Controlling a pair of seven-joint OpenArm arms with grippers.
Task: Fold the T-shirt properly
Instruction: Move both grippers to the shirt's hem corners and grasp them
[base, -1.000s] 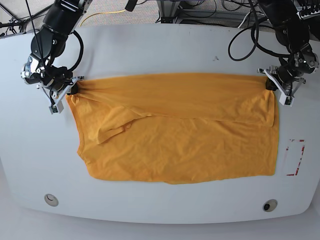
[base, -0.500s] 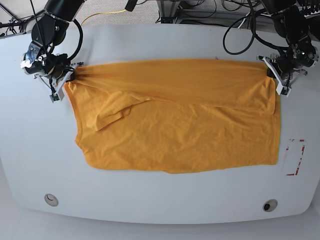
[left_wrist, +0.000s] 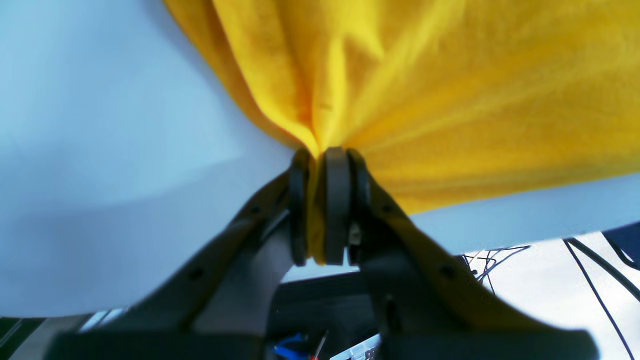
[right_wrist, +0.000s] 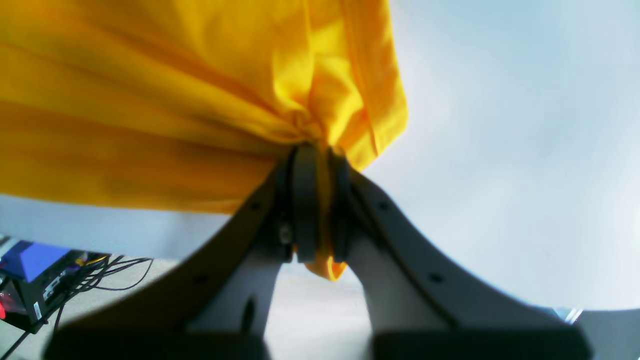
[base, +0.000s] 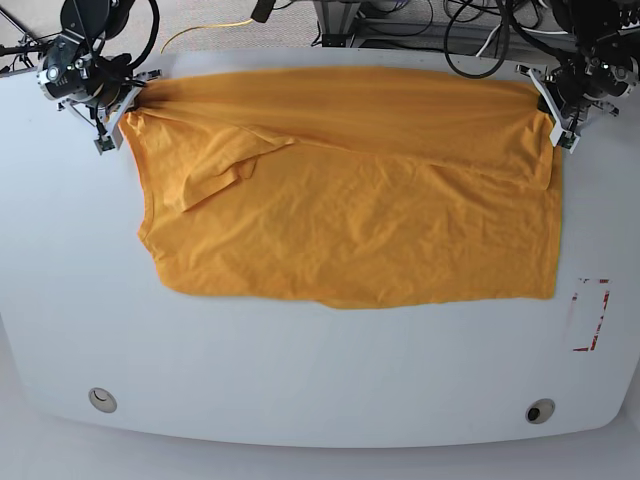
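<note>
The T-shirt (base: 350, 200) lies spread on the white table (base: 300, 380), its long axis running left to right, one sleeve folded over near the left end. Its far edge is stretched taut between both arms at the table's far corners. The left gripper (left_wrist: 320, 200) pinches the far-right corner; the right gripper (right_wrist: 315, 200) pinches the far-left. Each arm is raised, fabric trailing nearward from its clamped jaws.

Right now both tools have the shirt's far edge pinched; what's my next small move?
Probably lower and release: the left tool and right tool hold the T-shirt taut at the table's far edge, the cloth spread nearly flat.
</note>
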